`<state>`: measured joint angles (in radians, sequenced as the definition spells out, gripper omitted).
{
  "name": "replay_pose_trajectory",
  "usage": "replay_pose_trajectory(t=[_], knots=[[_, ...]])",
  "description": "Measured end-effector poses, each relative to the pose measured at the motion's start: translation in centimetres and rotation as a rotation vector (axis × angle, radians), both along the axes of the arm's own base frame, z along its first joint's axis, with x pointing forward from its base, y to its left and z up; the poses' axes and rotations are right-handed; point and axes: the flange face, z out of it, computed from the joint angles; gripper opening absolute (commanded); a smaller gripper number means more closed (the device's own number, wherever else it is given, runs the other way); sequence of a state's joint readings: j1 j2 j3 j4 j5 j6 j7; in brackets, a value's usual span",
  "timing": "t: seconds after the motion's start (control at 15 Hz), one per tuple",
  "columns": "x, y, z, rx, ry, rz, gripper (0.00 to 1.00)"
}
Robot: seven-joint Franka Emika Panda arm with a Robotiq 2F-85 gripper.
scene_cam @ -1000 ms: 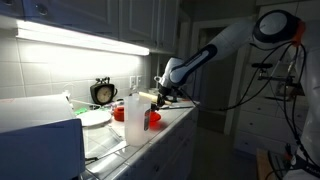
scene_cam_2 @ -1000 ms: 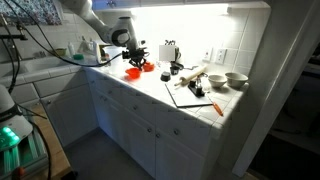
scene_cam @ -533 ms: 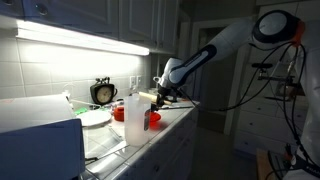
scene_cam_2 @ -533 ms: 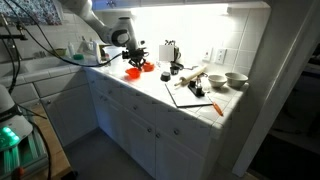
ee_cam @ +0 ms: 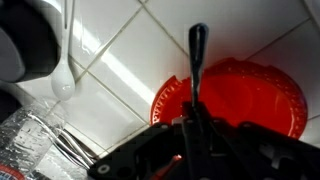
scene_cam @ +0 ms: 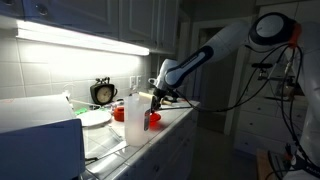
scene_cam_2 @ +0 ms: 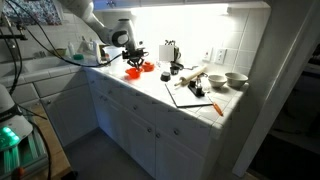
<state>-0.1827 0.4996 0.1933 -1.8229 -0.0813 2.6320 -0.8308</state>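
As I look down through the wrist view, my claw [ee_cam: 190, 138] is clamped tight on a thin dark utensil [ee_cam: 197, 55], which sticks out toward 12 o'clock. Under it sits a red ribbed bowl [ee_cam: 250, 95] on the white tiled table [ee_cam: 140, 40]. A clear plastic bottle [ee_cam: 25, 140] lies at 8 o'clock and a white spoon [ee_cam: 64, 85] at 9 o'clock.
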Motion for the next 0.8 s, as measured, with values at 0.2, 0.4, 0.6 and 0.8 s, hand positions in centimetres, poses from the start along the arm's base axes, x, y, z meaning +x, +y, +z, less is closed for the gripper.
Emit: replay_pose_trajectory(t=[0.2, 0.4, 0.6, 0.8], knots=[[0.4, 0.5, -1.1, -0.006, 0.026, 0.033, 0.02], [0.6, 0.7, -1.6, -0.008, 0.035, 0.042, 0.07], [0.6, 0.7, -1.6, -0.008, 0.035, 0.042, 0.07], [0.6, 0.6, -1.6, -0.008, 0.035, 0.041, 0.07]])
